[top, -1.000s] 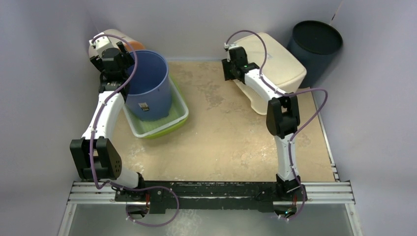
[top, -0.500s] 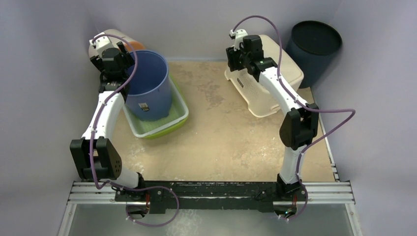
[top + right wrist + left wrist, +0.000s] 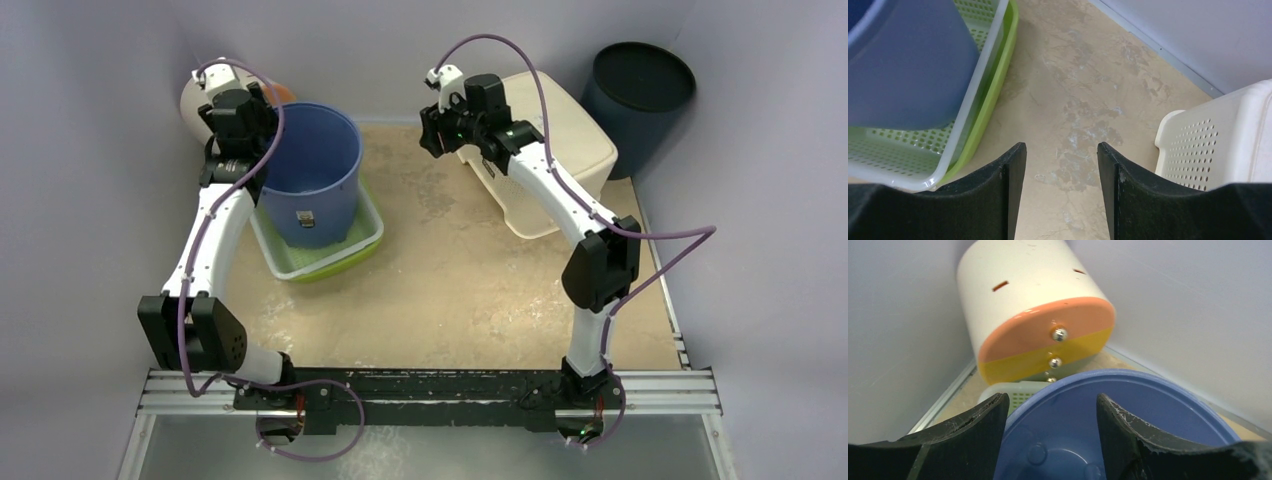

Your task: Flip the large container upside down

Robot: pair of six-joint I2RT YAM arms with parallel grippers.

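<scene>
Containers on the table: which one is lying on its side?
The white drum with the orange-and-yellow end, in the far left corner behind the blue bucket. The bucket stands mouth up, and the cream basket sits bottom up.

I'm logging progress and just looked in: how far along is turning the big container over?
The turning looks done: the cream basket sits bottom up. In hand: the left gripper hovers open at the bucket's rim, not clamped on it. The right gripper is open over the table, holding nothing. Left to do: nothing but draw the arms back.
</scene>
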